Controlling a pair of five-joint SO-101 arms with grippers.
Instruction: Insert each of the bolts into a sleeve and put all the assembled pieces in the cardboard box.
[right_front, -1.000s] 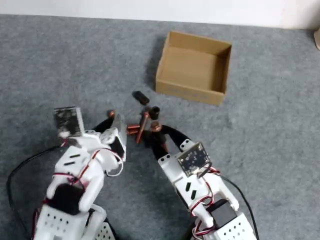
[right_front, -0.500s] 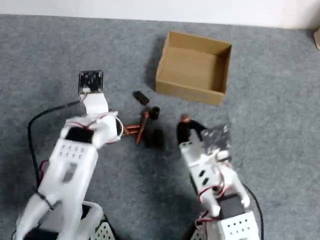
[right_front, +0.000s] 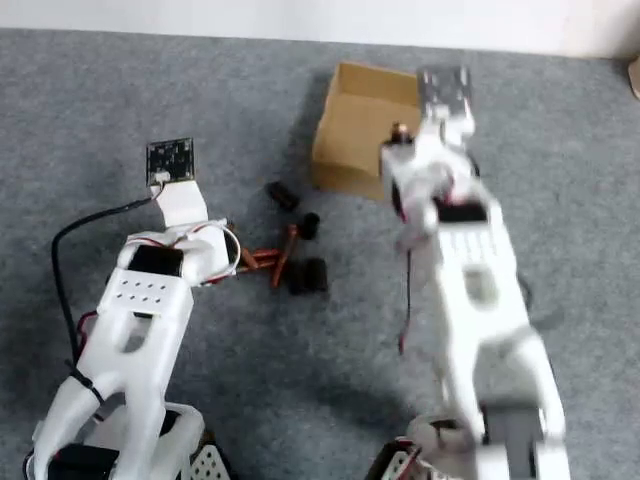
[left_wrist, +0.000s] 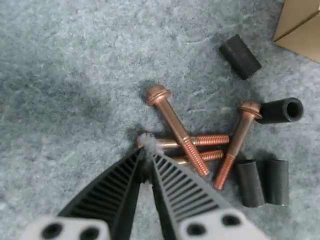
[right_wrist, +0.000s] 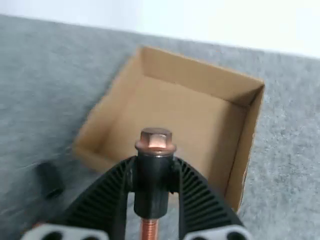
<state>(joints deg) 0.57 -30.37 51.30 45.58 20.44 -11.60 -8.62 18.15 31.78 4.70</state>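
while a sleeved bolt (right_wrist: 155, 142) sits clamped in the right claw (right_wrist: 155, 172), the cardboard box (right_wrist: 200, 80) lies open below and ahead of it. loose bolts (left_wrist: 175, 125) and black sleeves (left_wrist: 262, 182) lie just past the left claw (left_wrist: 148, 156), its fingers pressed together.

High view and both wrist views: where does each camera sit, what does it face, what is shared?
High view: fixed above the table, looking down on both arms, cardboard box, bolts, sleeves.
Left wrist view: on the left wrist, looking past the left gripper at bolts and sleeves.
Right wrist view: on the right wrist, facing the box past the right gripper holding a sleeved bolt.
Shared: the box, in high and right wrist views.
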